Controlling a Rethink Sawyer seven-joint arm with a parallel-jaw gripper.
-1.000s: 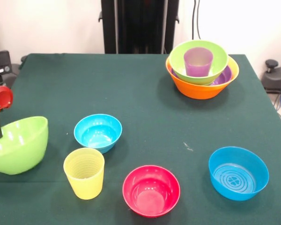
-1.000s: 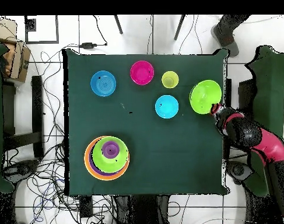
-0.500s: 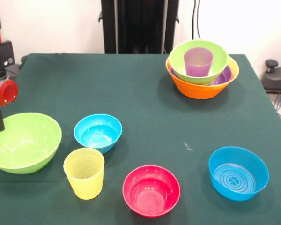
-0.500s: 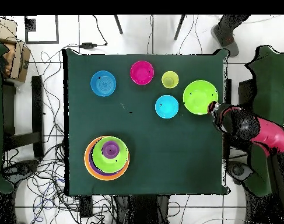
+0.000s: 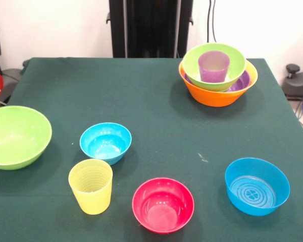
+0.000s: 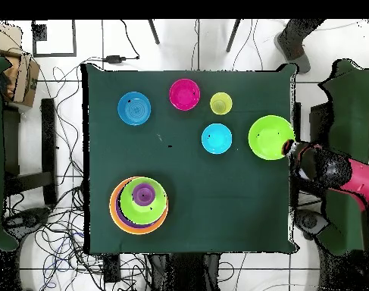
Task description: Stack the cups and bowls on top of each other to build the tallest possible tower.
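Mostly glossy rounded bowls (image 5: 105, 142), ribbed tumbler (image 5: 91, 185)

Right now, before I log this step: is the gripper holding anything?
Gripper: at the table edge beside the lime green bowl; open or shut cannot be told.

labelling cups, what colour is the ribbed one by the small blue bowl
Pale yellow: the ribbed cup shows best in the front view.

Table (image 5: 156, 108) dark green. Tower (image 5: 218, 75): orange, purple, lime bowls, purple cup. Loose: lime bowl (image 5: 16, 137), two blue, pink-red bowl (image 5: 162, 204), ribbed yellow cup (image 5: 91, 186).
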